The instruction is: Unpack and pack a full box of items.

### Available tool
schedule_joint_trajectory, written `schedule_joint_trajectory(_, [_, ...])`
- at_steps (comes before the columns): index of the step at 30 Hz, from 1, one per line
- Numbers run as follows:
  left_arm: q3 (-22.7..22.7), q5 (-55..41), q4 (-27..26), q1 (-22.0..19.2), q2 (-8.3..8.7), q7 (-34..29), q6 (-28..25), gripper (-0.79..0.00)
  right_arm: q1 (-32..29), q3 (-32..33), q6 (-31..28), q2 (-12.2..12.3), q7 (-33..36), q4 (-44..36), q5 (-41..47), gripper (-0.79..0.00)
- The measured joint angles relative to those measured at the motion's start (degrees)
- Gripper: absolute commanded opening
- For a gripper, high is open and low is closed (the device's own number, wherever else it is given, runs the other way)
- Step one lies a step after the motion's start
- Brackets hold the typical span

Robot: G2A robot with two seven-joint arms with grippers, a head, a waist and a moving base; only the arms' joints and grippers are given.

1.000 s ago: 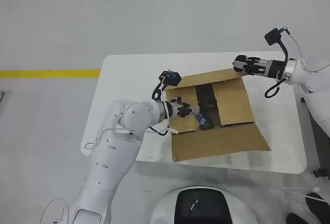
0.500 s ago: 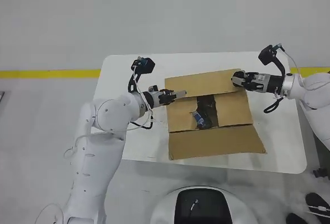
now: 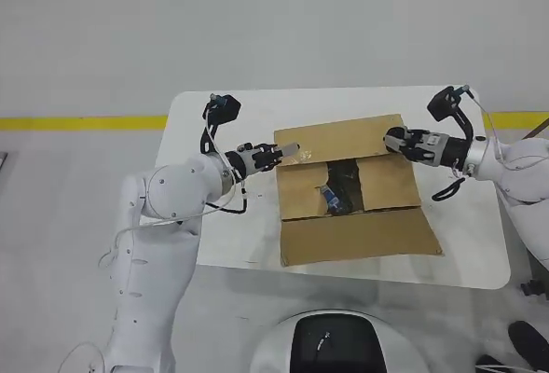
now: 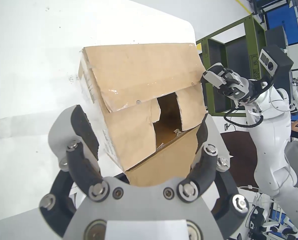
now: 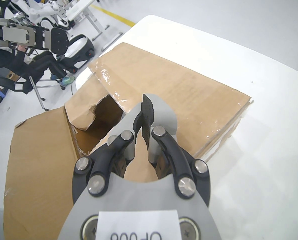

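Nearest my side of the counter (image 3: 209, 224), the cardboard box (image 3: 297, 200) has its near flap (image 3: 363, 238) folded out flat toward me. Past that, the two inner flaps (image 3: 391, 182) lie over the top with a gap between them. Through the gap I see a small blue item (image 3: 331, 198) and some darker items (image 3: 346, 175) down inside the box; I cannot make out what they are. Beyond the gap, the far flap (image 3: 339, 140) runs along the box's far edge, with clear tape shining on its rim.

My left pincer (image 3: 291, 151) sits at the far-left corner of the box, just beside the end of that far flap, its fingers (image 4: 81, 126) spread wide and gripping nothing. My right pincer (image 3: 391, 142) is at the opposite far-right corner, over the other end of the same flap, with its pads pressed nearly together. It looks to meet the flap's corner, but I cannot tell whether any cardboard is pinched between them.
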Motion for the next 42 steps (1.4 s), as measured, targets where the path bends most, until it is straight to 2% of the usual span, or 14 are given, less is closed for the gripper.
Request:
schedule_joint_trajectory(4, [1.1,3.3,-0.9,-0.8,0.4,1.8,-5.4,0.0,-0.2,0.0,0.3,0.1,-0.3,-0.5,-0.6,-0.785])
schedule_joint_trajectory(8, [1.1,8.6,-4.7,-0.1,1.37,0.9,-11.5,0.0,-0.4,-0.2,0.1,0.2,-1.8,-0.6,-1.5,-0.785])
schedule_joint_trajectory(11, [1.5,18.3,-9.6,2.3,2.54,-0.5,-19.1,0.0,-0.7,-0.4,0.3,0.2,-2.7,-0.9,-2.1,-0.785])
schedule_joint_trajectory(13, [1.0,26.0,-12.4,4.7,3.18,0.5,-21.8,0.0,-0.9,-0.6,0.4,0.2,-3.1,-1.1,-2.5,-0.785])
schedule_joint_trajectory(18, [0.6,43.7,-18.4,13.8,4.36,7.4,-23.1,0.0,-1.1,-1.1,1.0,0.1,-3.7,-1.4,-2.5,-0.785])
schedule_joint_trajectory(21, [-0.2,46.9,-19.3,18.0,4.38,10.8,-18.8,0.0,-1.2,-1.4,1.3,0.1,-3.8,-1.8,-2.3,-0.785])
schedule_joint_trajectory(31, [-0.4,46.8,-19.2,18.5,4.36,11.1,-18.2,0.0,-1.1,-1.6,2.3,0.2,-3.7,-2.1,-1.8,-0.785])
schedule_joint_trajectory(34, [-0.7,49.5,-19.7,18.9,4.49,14.4,-18.0,0.0,-0.9,-1.7,3.4,0.2,-4.3,-2.1,-2.3,-0.785])
schedule_joint_trajectory(37, [-0.2,53.8,-21.7,19.8,4.88,16.8,-23.1,0.0,-1.4,-1.8,5.2,0.1,-5.3,-2.3,-2.7,-0.785])
schedule_joint_trajectory(42, [-2.4,57.5,-27.2,26.0,5.83,15.9,-31.2,0.0,-2.1,-1.8,5.6,0.2,-5.4,-2.8,-3.4,-0.785])
